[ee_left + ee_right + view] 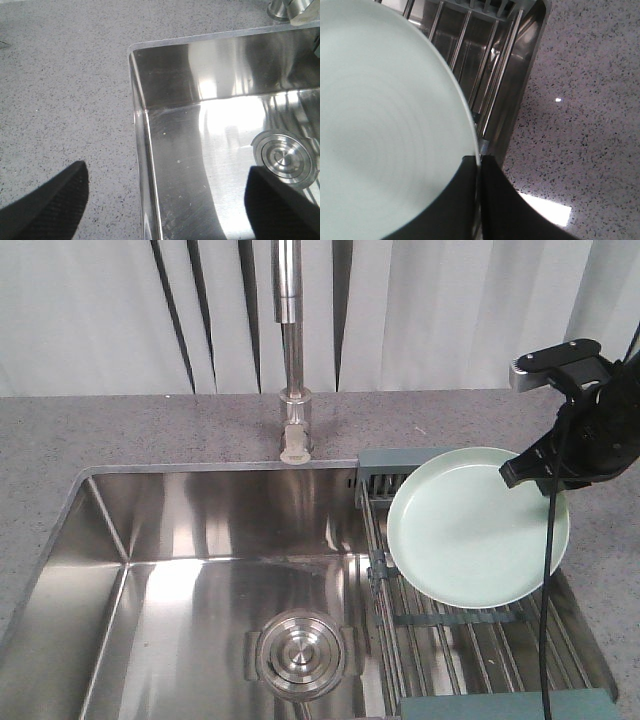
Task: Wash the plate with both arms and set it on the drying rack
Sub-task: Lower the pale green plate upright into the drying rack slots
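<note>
Plate location: the plate (478, 527) hangs tilted above the drying rack (470, 635), at the right end of the sink (180, 580); whether its lower edge touches the rods cannot be told from the front view.
Right gripper: the right gripper (479, 172) is clamped on the plate's rim, one finger on each face, as the right wrist view shows plainly.
Left gripper: the left gripper (165, 200) holds nothing; its fingers stand wide apart over the sink's left corner and the grey countertop (60, 90).
Stiffness: judged rigid; the disc shows no flex under a single edge grip.
Weight: judged light to moderate, but held at one point on the rim it will lever against the fingers.
Surface: smooth and plain, likely slick, more so if wet; slip within the pinch is the main risk.
Fragility: material cannot be told; treat as breakable against steel rods.
Grip point: the rim, as taken now, is the only practical hold; a deeper bite past the raised edge would resist rotation better.
Placement note: lowering should be slow, with the edge guided between the rods before the fingers part.
Task stage: judged late, at the racking step.
</note>
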Robot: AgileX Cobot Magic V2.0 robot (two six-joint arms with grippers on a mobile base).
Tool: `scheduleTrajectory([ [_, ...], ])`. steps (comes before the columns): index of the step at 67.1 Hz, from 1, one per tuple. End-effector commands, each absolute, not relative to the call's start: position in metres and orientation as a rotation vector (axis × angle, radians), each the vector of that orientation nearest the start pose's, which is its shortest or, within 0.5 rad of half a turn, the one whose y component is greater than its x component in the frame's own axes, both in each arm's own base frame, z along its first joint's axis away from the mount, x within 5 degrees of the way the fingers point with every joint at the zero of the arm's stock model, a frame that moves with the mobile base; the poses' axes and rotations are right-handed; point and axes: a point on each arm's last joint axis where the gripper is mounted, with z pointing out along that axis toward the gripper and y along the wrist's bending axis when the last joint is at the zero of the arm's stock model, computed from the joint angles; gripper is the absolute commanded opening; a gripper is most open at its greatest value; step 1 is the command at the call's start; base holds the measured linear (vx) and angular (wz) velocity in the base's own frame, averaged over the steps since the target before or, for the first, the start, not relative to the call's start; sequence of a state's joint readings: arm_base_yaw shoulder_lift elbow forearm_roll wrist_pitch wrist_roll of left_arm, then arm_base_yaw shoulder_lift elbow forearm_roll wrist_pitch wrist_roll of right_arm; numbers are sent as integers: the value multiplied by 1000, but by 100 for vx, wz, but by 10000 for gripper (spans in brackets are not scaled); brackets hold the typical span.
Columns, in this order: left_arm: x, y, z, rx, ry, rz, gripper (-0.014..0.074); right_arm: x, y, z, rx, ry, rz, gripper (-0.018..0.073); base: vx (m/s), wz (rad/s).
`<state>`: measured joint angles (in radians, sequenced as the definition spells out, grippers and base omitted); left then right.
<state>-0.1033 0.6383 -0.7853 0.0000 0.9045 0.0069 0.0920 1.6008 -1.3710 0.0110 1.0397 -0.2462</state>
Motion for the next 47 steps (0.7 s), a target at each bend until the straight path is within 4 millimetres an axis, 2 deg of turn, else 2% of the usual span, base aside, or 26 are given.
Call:
scheduleTrajectory([
  [1, 109, -12, 357, 114, 2149, -62, 584, 332, 29, 322, -440, 2642, -50, -1, 0, 0],
  [47, 109, -12, 357, 114, 2149, -62, 584, 358, 28, 278, -479, 2735, -94, -1, 0, 0],
])
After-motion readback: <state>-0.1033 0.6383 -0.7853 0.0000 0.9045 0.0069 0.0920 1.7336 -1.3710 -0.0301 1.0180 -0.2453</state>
